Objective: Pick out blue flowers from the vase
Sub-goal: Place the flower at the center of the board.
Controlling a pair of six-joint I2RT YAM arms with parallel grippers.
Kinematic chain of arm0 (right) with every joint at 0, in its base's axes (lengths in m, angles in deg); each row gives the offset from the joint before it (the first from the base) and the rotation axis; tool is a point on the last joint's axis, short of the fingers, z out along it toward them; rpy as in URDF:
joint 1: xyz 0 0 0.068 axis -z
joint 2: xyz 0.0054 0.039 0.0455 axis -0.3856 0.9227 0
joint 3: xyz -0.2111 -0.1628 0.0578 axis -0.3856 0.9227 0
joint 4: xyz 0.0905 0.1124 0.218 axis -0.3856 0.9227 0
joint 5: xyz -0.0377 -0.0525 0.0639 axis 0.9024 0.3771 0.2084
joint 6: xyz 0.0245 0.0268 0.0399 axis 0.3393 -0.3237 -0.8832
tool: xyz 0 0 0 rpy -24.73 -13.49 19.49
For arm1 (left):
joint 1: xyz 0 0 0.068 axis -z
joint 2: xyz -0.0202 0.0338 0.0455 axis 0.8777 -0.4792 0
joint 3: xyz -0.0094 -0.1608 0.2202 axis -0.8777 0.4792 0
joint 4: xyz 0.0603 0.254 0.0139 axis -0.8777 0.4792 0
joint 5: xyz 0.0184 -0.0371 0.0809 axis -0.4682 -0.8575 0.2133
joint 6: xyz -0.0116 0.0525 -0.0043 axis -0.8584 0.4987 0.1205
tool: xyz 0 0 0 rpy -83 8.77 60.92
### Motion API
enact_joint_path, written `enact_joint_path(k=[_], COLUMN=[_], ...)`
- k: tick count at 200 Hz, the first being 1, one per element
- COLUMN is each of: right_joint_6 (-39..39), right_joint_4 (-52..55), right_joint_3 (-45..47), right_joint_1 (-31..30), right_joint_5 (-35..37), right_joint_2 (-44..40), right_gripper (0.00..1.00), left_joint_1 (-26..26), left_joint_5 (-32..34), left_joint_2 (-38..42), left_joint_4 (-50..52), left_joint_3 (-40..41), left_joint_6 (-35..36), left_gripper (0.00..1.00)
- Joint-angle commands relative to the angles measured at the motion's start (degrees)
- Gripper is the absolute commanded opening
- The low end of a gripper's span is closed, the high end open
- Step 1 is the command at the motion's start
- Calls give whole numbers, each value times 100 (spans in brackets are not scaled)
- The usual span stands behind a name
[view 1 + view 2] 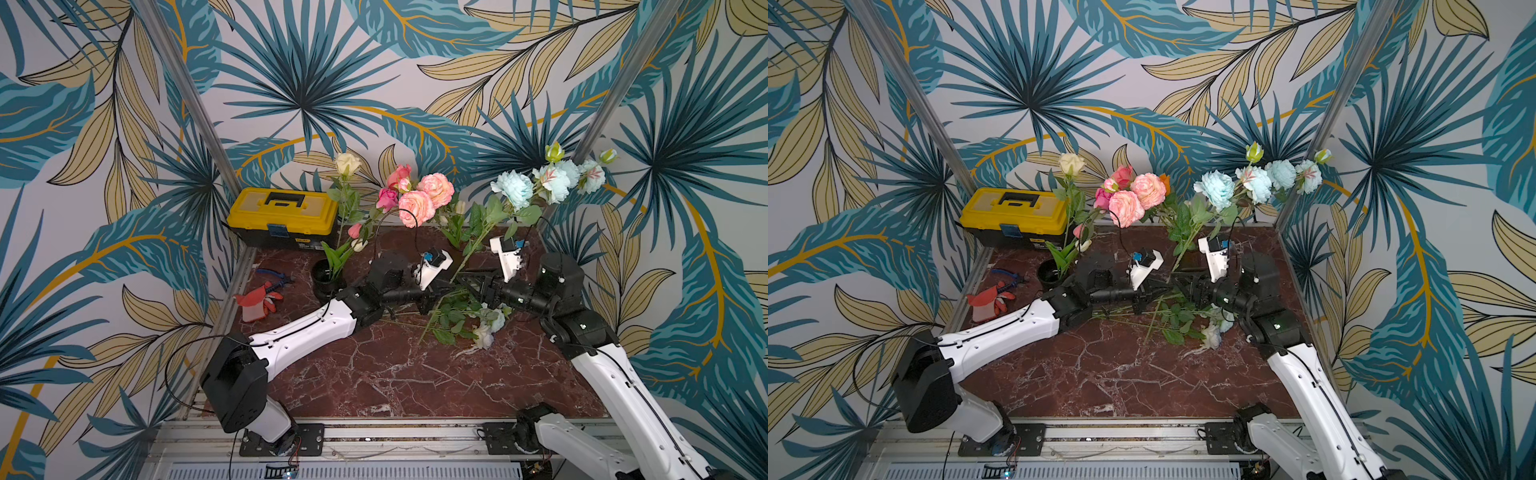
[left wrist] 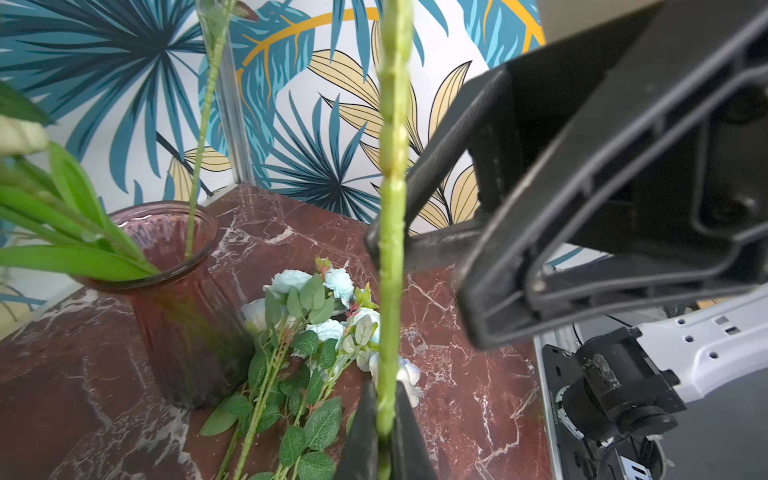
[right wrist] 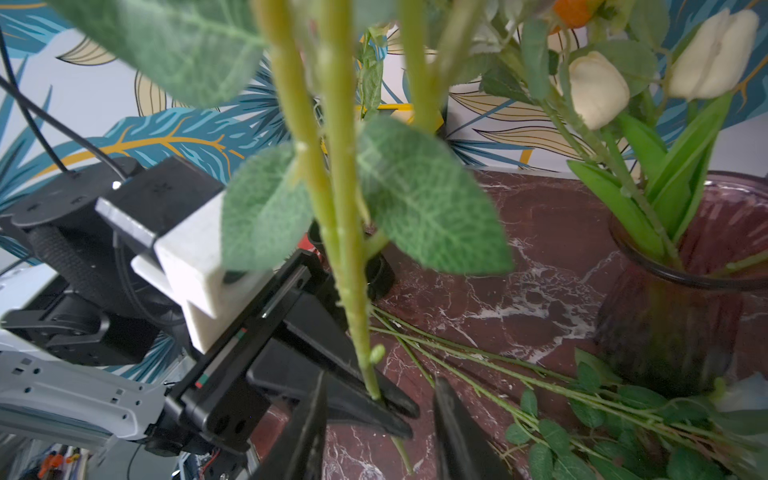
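A spray of blue flowers (image 1: 515, 189) (image 1: 1217, 189) stands tilted above the back of the marble table (image 1: 374, 374). My left gripper (image 2: 384, 415) is shut on the lower end of its green stem (image 2: 390, 208). In the right wrist view, the left gripper's dark jaws pinch that stem (image 3: 353, 291). My right gripper (image 3: 380, 419) is open, one finger on each side of the stem's end and not touching it. In a top view the two grippers (image 1: 446, 286) (image 1: 463, 280) meet at the stem. More blue flowers (image 1: 486, 328) (image 2: 332, 328) lie on the table beside the purple glass vase (image 2: 178, 316) (image 3: 673, 332).
The vase still holds cream tulip buds (image 3: 594, 87) and green leaves. Pink-peach peonies (image 1: 424, 199) stand behind the left arm. At the back left are a yellow toolbox (image 1: 282, 216) and a black pot (image 1: 326, 276), with a red-white glove (image 1: 257, 303) and blue pliers (image 1: 270, 274) nearby.
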Motion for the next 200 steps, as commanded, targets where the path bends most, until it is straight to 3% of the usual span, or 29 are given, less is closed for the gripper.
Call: enact_joint_path(k=[1,40,80,111,156,200], right_joint_6=[220,294,273,222,292,249], right_joint_4=[459,610,547,548,593,311], right_joint_3=[102,305,315,56,-110,30], right_joint_1=[-26,-9,0,0,0,0], right_joint_5=[322,879,1131,1111,1166,1304], right_joint_2=[-223,-714,-994,-1262,-1338,-1066], right_gripper=[47,47,47,45,45,45], left_joint_1=[-136,-174,198,296,505,698], left_joint_5=[146,837,2319,3288,3959,4212], left_joint_2=[301,604,570,402,-40,-830], left_joint_4=[-91,714,1861,2563,2788,2976], left_joint_3=[228,474,569,553,488,13], left_joint_6=[162,937,2184,2577,3110,3357], left_gripper=[0,0,0,0,0,0])
